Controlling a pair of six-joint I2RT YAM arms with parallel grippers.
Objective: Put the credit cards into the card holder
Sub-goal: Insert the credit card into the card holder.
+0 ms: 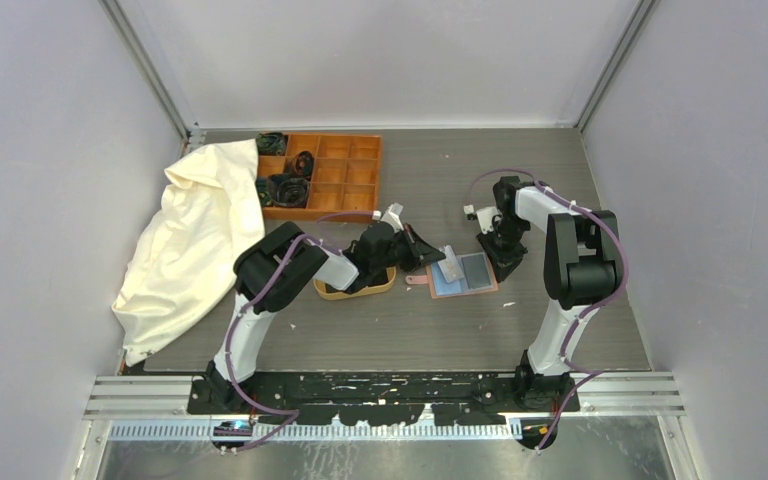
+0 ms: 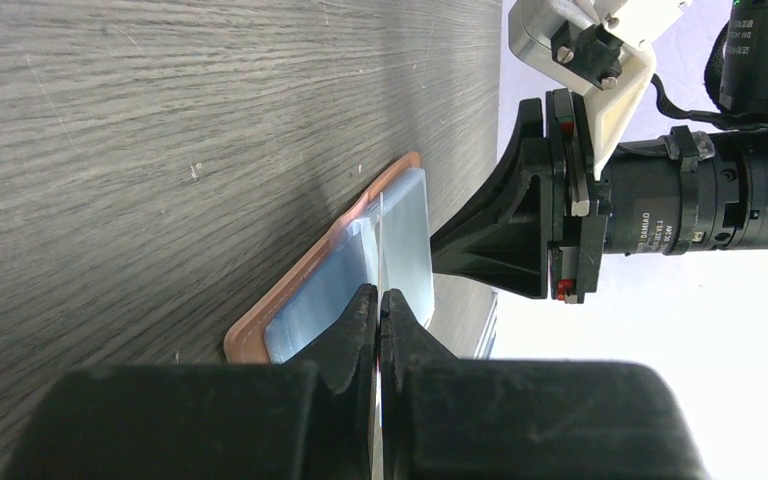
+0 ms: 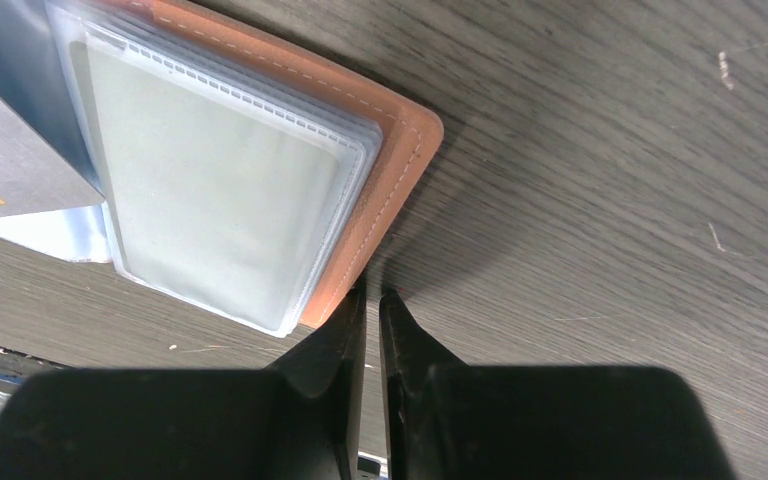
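1. The card holder [image 1: 465,276] lies open and flat on the table [image 1: 360,335], just right of centre in the top view. Its clear sleeves face up, with the leather cover underneath.
2. The left gripper [image 2: 380,296] is clenched on one credit card [image 1: 451,264], a pale one. In the left wrist view we see it edge-on, tilted over the sleeves with its lower edge at the sleeve stack. We can't tell whether that edge has entered a pocket.
3. The right gripper [image 3: 372,292] sits at the holder's right rim, tips at lower centre of its own view, touching or just beside the leather edge. The jaws are nearly together with a thin slit between them. We can't tell whether they pinch the rim or only brace it.
4. Our read on progress: this card is mid-insertion, not seated. The top sleeve looks pale and empty in the right wrist view. From above the holder's right half reads dark, so a black card may be in there, but that's unconfirmed.
5. Left to do: seat this card, release it, then fetch the rest. The oval wooden tray [image 1: 352,290] sits left of the holder, mostly hidden under the left arm, so we can't see what it holds.
6. The orange compartment box [image 1: 345,165] and the white cloth [image 1: 195,235] are in the upper left, well apart from the holder and, as we judge it, not involved.
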